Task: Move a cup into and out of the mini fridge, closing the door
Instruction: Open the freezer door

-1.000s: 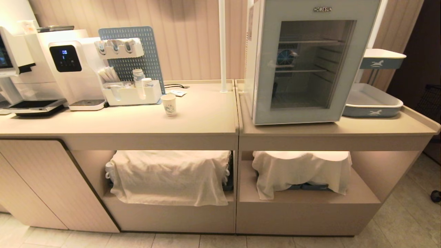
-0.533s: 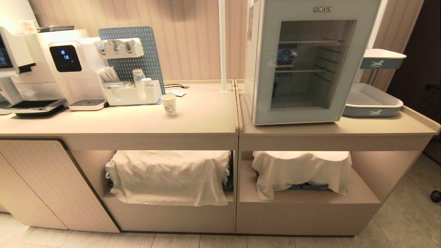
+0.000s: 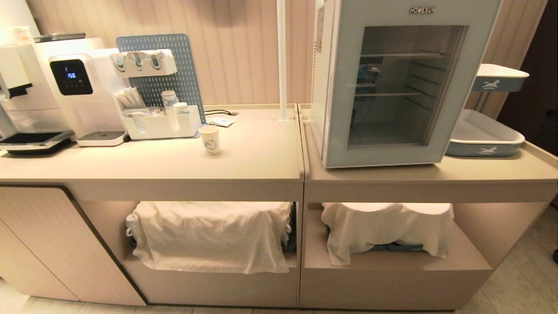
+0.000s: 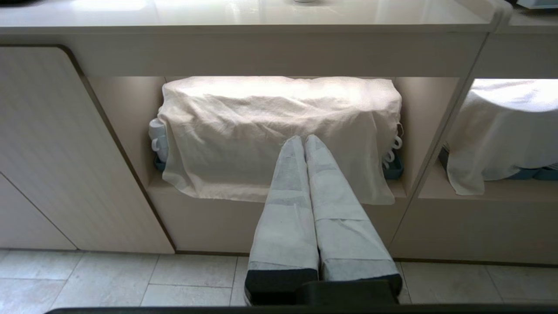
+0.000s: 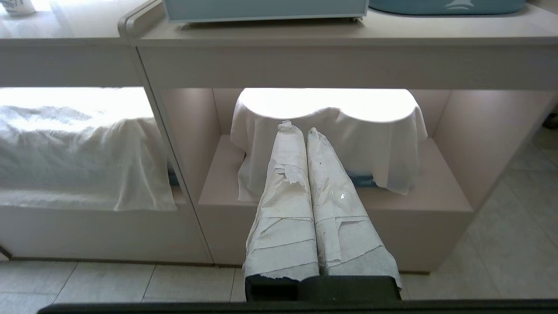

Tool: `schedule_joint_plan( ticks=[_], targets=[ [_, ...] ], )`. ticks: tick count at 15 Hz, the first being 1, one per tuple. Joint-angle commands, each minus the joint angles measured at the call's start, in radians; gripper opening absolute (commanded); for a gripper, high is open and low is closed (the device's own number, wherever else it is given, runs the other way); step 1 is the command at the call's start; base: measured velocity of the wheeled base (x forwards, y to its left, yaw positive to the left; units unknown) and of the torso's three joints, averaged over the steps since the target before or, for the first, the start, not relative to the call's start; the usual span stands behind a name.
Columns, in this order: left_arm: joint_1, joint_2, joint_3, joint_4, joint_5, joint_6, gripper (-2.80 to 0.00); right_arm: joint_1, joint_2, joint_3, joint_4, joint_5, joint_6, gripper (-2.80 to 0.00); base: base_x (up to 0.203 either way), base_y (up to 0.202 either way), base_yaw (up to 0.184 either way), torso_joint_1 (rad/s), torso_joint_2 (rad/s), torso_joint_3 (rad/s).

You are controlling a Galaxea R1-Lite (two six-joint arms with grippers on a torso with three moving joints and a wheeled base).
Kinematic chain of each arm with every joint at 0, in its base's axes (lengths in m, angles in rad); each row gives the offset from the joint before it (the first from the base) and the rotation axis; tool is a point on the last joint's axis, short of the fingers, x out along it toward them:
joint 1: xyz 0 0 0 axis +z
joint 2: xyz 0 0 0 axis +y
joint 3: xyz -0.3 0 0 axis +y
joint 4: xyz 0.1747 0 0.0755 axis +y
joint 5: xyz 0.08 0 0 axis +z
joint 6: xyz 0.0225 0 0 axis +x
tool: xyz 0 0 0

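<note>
**Cup on the worktop, fridge door shut**

The cup (image 3: 211, 139) stands upright on the left part of the worktop (image 3: 253, 161), just in front of a white organiser tray (image 3: 157, 125) that sits against a blue pegboard (image 3: 174, 65). It is well apart from the mini fridge (image 3: 405, 83), which stands on the right part of the worktop, beyond the seam between the two surfaces. The door (image 3: 340, 109) of the fridge is closed – through its tinted glass the wire shelves and a round fan at the back can be seen. A blue-and-white tray (image 3: 484, 139) lies just to the right of the fridge, and a white drinks machine (image 3: 74, 87) with a lit display stands at the far left.

Neither arm shows in the head view. The left tool (image 4: 304, 138) hangs low in front of the cabinet, its two wrapped fingers pressed together with nothing between them, pointing toward a white cloth (image 4: 279, 131) draped over crockery on the lower left shelf (cup handles peek out at the cloth's sides). The right tool (image 5: 300, 128) is likewise closed and empty – it points toward a second white cloth (image 5: 383, 139) on the lower right shelf.
</note>
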Motion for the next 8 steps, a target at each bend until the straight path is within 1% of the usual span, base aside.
schedule_joint_plan(
  ticks=[1, 8],
  targets=[
    [0.000, 0.000, 0.000, 0.000, 0.000, 0.000, -2.80, 0.000, 0.001, 0.000, -0.001, 0.001, -0.002, -2.80, 0.194, 0.000, 0.000, 0.002, 0.01, -0.001],
    [0.000, 0.000, 0.000, 0.000, 0.000, -0.003, -2.80, 0.000, 0.001, -0.002, 0.000, 0.001, -0.002, -2.80, 0.193, 0.000, 0.002, 0.003, 0.00, 0.001]
  ],
)
